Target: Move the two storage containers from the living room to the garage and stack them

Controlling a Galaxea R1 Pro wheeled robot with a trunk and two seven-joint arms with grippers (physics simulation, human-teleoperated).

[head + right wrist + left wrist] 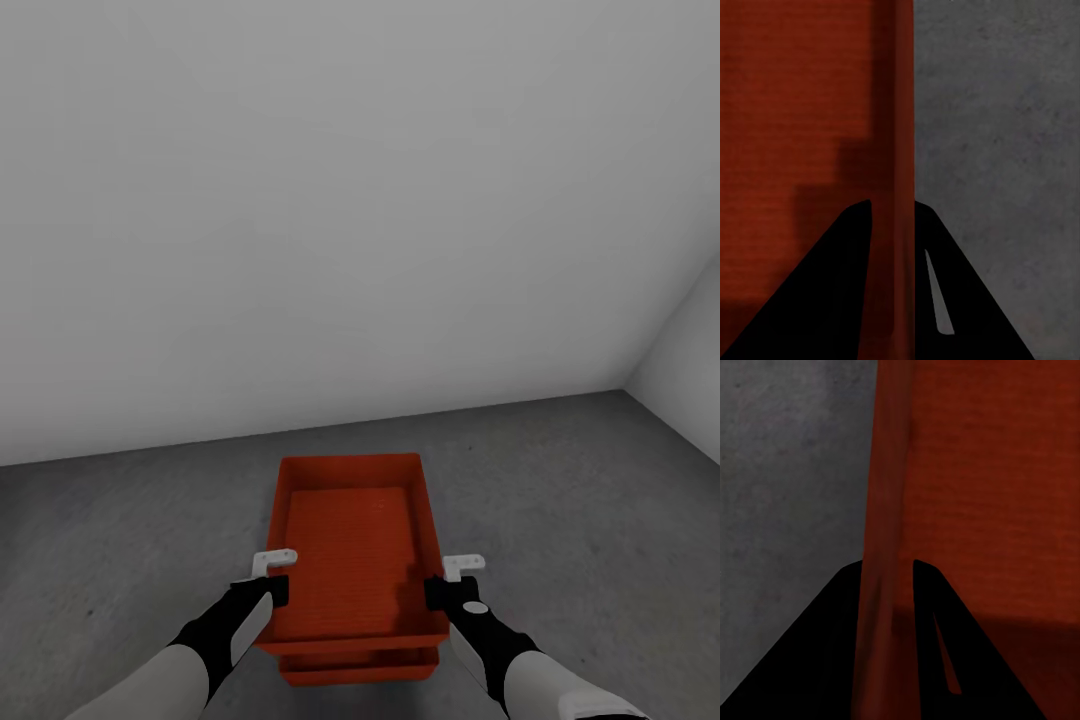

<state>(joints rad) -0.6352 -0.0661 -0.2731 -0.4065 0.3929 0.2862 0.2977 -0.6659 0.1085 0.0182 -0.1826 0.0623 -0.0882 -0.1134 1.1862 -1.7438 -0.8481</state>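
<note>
- Upper container (352, 560) sits nested on lower container (360, 668), whose front edge pokes out beneath — both on the grey floor (120, 540) near the white wall (300, 200)
- Left gripper (262, 582) clamped on the upper bin's left wall (881, 547)
- Right gripper (447, 588) clamped on its right wall (900, 150)

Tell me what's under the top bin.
Under the top bin sits a second bin, with just its near rim showing; the rest is covered. Both rest over the grey floor.
</note>
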